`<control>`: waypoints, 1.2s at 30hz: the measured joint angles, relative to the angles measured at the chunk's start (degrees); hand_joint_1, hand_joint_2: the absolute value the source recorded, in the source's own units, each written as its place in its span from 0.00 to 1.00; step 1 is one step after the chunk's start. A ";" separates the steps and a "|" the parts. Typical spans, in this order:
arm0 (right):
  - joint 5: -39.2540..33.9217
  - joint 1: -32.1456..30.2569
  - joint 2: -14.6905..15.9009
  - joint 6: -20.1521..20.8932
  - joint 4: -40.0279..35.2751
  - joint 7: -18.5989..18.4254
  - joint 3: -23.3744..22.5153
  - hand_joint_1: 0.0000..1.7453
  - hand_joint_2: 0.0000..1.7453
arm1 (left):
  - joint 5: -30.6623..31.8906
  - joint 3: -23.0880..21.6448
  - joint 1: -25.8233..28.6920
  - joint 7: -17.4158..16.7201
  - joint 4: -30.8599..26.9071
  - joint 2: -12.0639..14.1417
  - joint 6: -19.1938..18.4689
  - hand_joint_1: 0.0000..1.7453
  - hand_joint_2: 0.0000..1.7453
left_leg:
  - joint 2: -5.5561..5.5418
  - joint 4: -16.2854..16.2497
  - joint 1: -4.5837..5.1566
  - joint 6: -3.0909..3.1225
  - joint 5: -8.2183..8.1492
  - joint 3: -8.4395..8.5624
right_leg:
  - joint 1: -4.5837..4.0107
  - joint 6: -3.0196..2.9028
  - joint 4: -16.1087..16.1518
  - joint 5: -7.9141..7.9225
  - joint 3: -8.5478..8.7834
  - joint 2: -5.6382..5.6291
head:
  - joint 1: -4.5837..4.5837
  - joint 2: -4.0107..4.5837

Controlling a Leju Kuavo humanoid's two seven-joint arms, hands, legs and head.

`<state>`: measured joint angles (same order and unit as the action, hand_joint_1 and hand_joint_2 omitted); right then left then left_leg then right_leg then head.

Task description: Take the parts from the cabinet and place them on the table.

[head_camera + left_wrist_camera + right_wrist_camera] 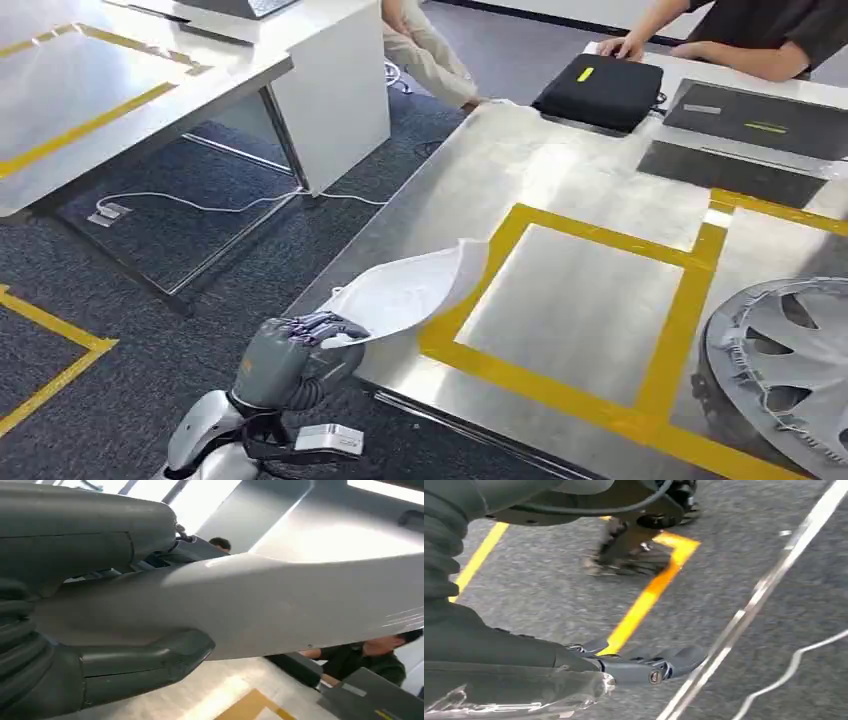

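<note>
My left hand (300, 350) clamps the white part (405, 290) by its end, over the table (560, 180) edge. It could tip floorward if the grip slackens. My right hand (644, 662) hangs with fingers extended, holding nothing.

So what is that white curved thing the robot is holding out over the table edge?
The white part is a thin, curved shell, smooth and glossy, plastic by the look of it, with one end rising to a point. The left hand grips its lower end; in the wrist view the thumb lies along one face and the darker fingers along the other. It lies tilted over the near edge of the steel table, its tip beside the yellow tape square. Whether it touches the table is unclear.
</note>
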<state>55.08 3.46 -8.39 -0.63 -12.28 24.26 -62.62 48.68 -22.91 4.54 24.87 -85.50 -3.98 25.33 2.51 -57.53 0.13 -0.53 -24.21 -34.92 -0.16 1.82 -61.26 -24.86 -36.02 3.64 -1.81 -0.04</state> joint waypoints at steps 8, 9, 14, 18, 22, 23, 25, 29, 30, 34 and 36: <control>0.87 0.91 0.00 -0.04 0.11 -0.11 0.28 0.00 1.00 | 0.87 -0.98 -1.59 -0.37 1.51 -0.11 -1.24 1.00 1.00 | -1.49 -8.60 0.05 -2.14 -6.50 -2.10 | 0.54 -1.36 1.17 -0.87 1.19 -4.24 | -0.35 0.00; 1.01 1.00 0.00 -0.02 0.11 -0.11 0.31 0.00 1.00 | 0.87 -1.00 -1.58 -0.37 1.79 -0.04 -1.31 1.00 1.00 | -1.72 -13.07 0.02 -2.25 -8.26 -4.61 | 0.57 -1.51 1.17 -0.96 1.23 -4.94 | -0.31 0.00; 1.44 0.78 -0.04 0.00 0.13 -0.11 0.39 0.00 1.00 | 1.25 -1.42 -1.92 -0.22 2.67 0.09 -1.49 1.00 1.00 | -3.25 -7.75 0.02 -1.42 -1.05 -4.03 | 0.61 -1.40 1.17 -1.38 1.92 -8.61 | -0.28 0.00; 1.53 0.78 -0.09 0.00 0.13 -0.11 0.79 0.00 1.00 | 1.53 -1.55 -2.31 -0.04 2.97 0.11 -1.49 1.00 1.00 | -6.23 -0.58 -0.08 -0.60 -0.22 -0.50 | 0.75 -0.23 1.27 -1.59 1.55 -10.58 | -0.17 0.00; 1.81 0.52 -0.07 -0.07 0.13 -0.09 0.87 0.00 1.00 | 1.77 -1.92 -2.74 0.00 3.15 0.09 -1.59 1.00 1.00 | -5.03 0.35 0.12 -0.04 -0.40 0.13 | 0.36 0.66 -0.05 -3.10 1.40 -6.58 | 0.61 0.00; 2.10 0.67 -0.07 -0.07 0.11 -0.09 1.03 0.00 1.00 | 1.94 -1.90 -2.82 -0.09 3.23 0.11 -1.84 1.00 1.00 | -4.95 -0.02 0.21 -0.32 -0.59 0.10 | 0.52 -1.46 2.50 -0.73 2.02 -6.33 | 0.83 0.00; 2.58 0.63 -0.07 -0.02 0.13 0.00 1.31 0.00 1.00 | 2.23 -1.95 -3.44 -0.59 3.74 0.22 -2.36 1.00 1.00 | -4.45 0.07 0.37 0.04 -0.41 0.20 | 0.61 -0.36 2.39 -0.72 1.96 -6.40 | 0.44 0.00; 4.02 0.93 -0.07 0.52 0.13 -0.70 1.90 0.00 1.00 | 5.00 -2.10 -7.51 -3.80 7.40 0.15 -4.24 1.00 1.00 | -4.45 0.06 0.38 0.21 -0.32 0.20 | 0.69 0.12 2.63 -0.60 2.07 -6.38 | 0.39 0.00; 4.20 1.12 -0.07 0.63 0.13 -0.98 2.12 0.00 1.00 | 5.38 -2.12 -8.81 -4.20 8.71 0.13 -4.56 1.00 1.00 | -4.44 0.05 0.40 0.31 -0.25 0.19 | 0.71 0.17 2.64 -0.56 2.07 -6.38 | 0.44 0.00; 4.41 1.56 -0.07 0.72 0.13 -1.25 2.71 0.00 1.00 | 5.75 -2.19 -12.04 -4.70 11.80 0.00 -4.85 1.00 1.00 | -4.36 0.05 0.42 0.42 -0.15 0.22 | 0.74 0.45 2.67 -0.39 2.07 -6.39 | 0.42 0.00; 4.41 1.58 -0.07 0.72 0.13 -1.27 2.75 0.00 1.00 | 5.92 -2.21 -12.58 -4.74 12.72 -0.04 -4.83 1.00 1.00 | -4.35 0.05 0.41 0.45 -0.05 0.22 | 0.73 0.51 2.67 -0.35 2.04 -6.39 | 0.39 0.00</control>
<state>59.49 5.04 -8.46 0.09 -12.15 22.99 -59.87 54.60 -25.11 -8.04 20.13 -72.78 -4.02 20.50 -1.84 -57.48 0.54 -0.08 -24.26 -34.70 0.57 2.33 -58.58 -25.21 -33.98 -2.75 -1.42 -0.04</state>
